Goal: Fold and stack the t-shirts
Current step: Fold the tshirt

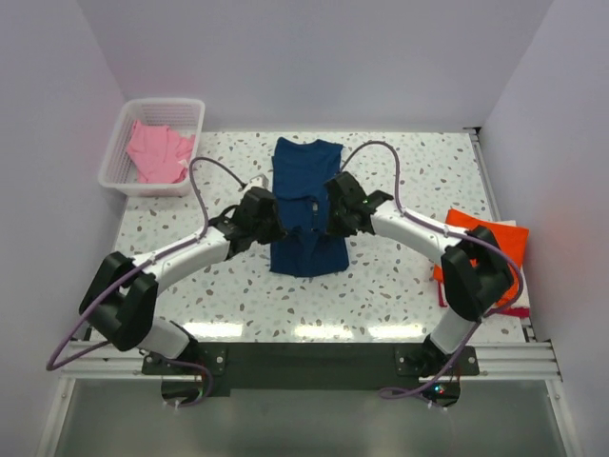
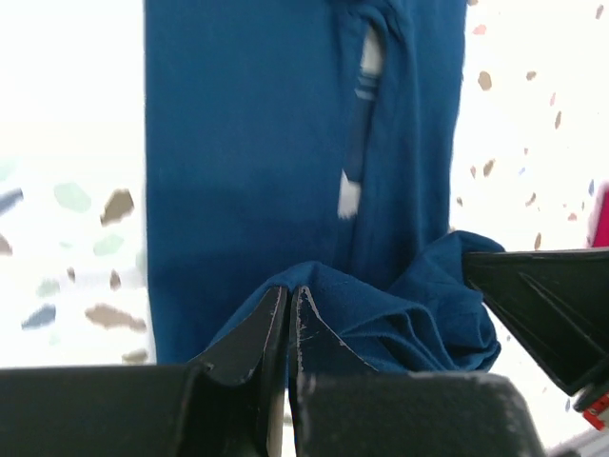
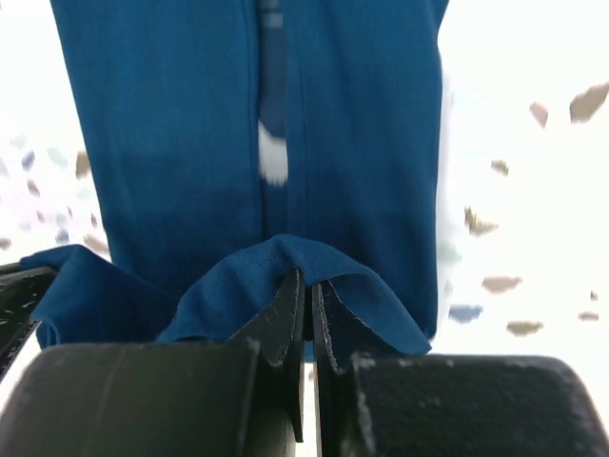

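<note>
- The navy t-shirt [image 1: 304,171] lies at the centre of the speckled table [image 1: 400,286], narrowed to a long strip.
- Its long axis runs from the top of the overhead frame to the bottom. The end towards the top looks like the collar end, though that is hard to confirm.
- The left gripper [image 2: 288,297] is pinched tight on a raised fold of navy cloth at the strip's left edge, and the right gripper [image 3: 306,283] is clamped the same way on the right edge.
- The step in hand appears to be the crosswise fold.
- To do it well, both arms should carry their cloth level and together along the strip's axis, so the edges land square and nothing bunches.
- The pink t-shirt [image 1: 157,152] sits in the white basket [image 1: 195,107] at upper left, and the orange t-shirt [image 1: 490,233] lies at the right edge.
</note>
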You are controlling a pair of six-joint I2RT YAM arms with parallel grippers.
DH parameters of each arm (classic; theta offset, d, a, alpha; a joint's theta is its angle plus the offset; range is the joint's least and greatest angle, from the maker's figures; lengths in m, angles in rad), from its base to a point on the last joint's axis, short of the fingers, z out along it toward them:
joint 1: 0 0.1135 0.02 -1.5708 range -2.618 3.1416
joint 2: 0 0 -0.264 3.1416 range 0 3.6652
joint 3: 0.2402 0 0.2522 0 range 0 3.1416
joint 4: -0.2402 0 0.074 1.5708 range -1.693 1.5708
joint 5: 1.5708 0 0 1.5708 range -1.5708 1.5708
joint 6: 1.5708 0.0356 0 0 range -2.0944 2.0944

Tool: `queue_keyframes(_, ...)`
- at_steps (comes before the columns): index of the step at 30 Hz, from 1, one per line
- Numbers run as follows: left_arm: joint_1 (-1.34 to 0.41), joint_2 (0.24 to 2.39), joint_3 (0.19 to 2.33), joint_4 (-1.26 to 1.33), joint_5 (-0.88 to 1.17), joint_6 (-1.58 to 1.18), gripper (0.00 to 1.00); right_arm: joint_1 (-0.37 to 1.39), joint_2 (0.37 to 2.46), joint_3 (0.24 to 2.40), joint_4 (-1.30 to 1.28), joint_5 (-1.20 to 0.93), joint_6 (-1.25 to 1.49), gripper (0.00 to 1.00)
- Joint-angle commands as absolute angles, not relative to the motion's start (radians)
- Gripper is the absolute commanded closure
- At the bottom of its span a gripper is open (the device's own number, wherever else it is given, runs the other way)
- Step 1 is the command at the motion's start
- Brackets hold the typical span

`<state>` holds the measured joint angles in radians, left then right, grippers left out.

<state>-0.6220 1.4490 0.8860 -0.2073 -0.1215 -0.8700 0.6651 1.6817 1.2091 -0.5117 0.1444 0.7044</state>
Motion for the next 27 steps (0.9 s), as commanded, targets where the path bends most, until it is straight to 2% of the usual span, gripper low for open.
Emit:
queue_keyframes(1,-0.577,1.526,0.963,-0.135,-0.092,-0.839,1.00,0.606,1.746,1.307,-0.488,0.101,0.664,1.00)
queue_keyframes(13,-0.479,1.718,1.107,-0.124,-0.043,-0.822,1.00,0.505,1.911,1.462,-0.491,0.014,0.626,1.00)
queue_keyframes(27,-0.411,1.827,1.218,-0.156,-0.028,-0.801,1.00,0.443,1.982,1.526,-0.473,-0.049,0.629,1.00)
